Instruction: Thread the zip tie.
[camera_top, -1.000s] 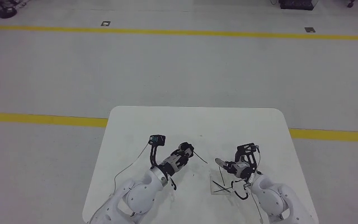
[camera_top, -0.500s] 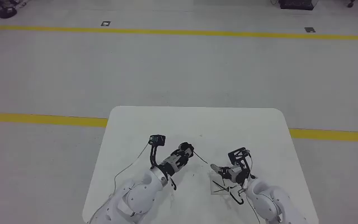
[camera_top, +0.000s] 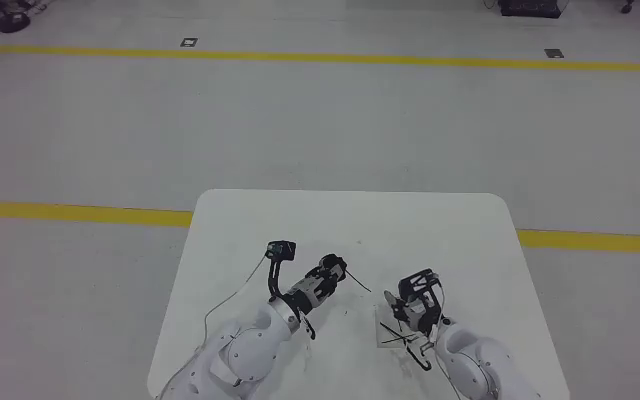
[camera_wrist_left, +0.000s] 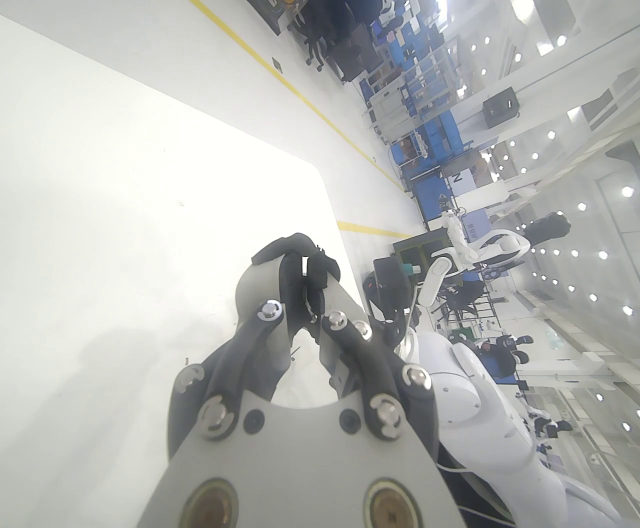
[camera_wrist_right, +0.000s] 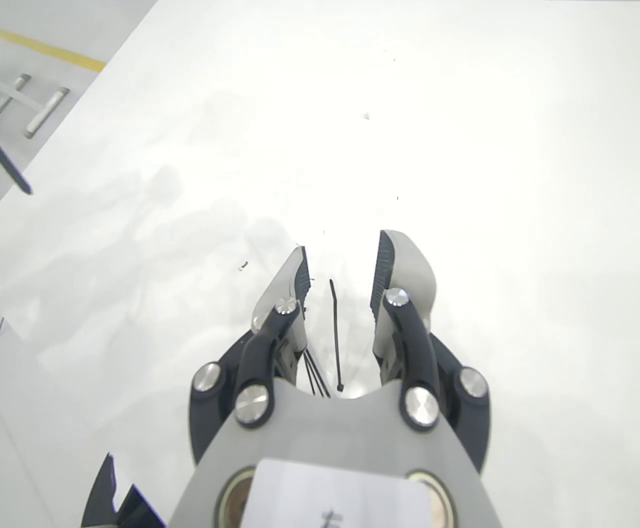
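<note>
From above, the white table (camera_top: 300, 220) stood on a grey floor crossed by yellow lines (camera_top: 100, 213). The left gripper (camera_top: 337, 266) was pinched shut on a black zip tie (camera_top: 357, 283) slanting toward the right gripper (camera_top: 397, 303), which hung over loose ties (camera_top: 395, 335) lying crossed on the table. In the left wrist view, the left gripper's pads (camera_wrist_left: 320, 272) met, and a white sign (camera_wrist_left: 465, 180) stood among blue racks (camera_wrist_left: 430, 135) under ceiling lights. In the right wrist view, the right gripper (camera_wrist_right: 345, 260) was spread wide, one loose tie (camera_wrist_right: 335, 330) lying flat between its fingers. A white label (camera_wrist_right: 340, 495) bore a mark cut off at the edge and unreadable.
</note>
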